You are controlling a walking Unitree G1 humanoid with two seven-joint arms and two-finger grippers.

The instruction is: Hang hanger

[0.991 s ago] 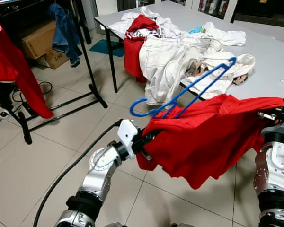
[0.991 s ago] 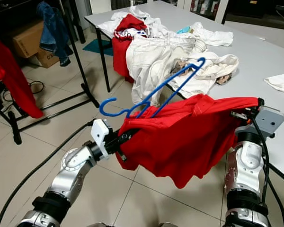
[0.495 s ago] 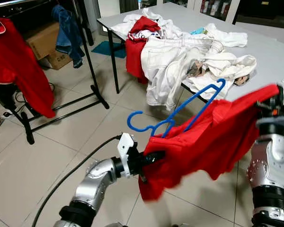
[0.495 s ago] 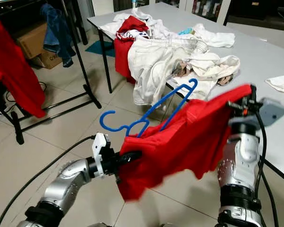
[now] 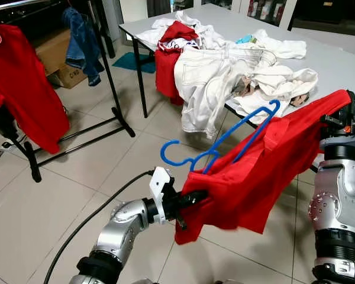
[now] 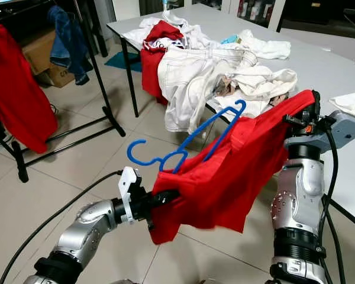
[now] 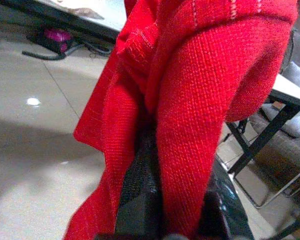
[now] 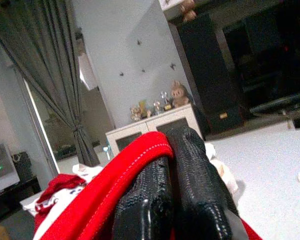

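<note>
A red knitted garment (image 5: 266,171) hangs stretched between my two grippers over the tiled floor. A blue plastic hanger (image 5: 225,142) lies partly inside it, its hook (image 5: 171,151) sticking out on the left side. My left gripper (image 5: 189,204) is shut on the garment's lower left edge; in the left wrist view its black fingers (image 7: 140,195) pinch the red knit (image 7: 200,100). My right gripper (image 5: 342,115) is shut on the garment's upper right corner; in the right wrist view its fingers (image 8: 175,185) clamp the red hem (image 8: 120,180).
A grey table (image 5: 337,65) behind carries a heap of white and red clothes (image 5: 225,65). At the left a black clothes rack (image 5: 115,89) holds a red garment (image 5: 23,89) and a denim piece (image 5: 80,38). Cardboard boxes (image 5: 50,53) stand behind it.
The garment, stretched flat a second ago, now slopes down from the right gripper to the lowered left gripper. The hanger has tilted with it. The camera has shifted a little.
</note>
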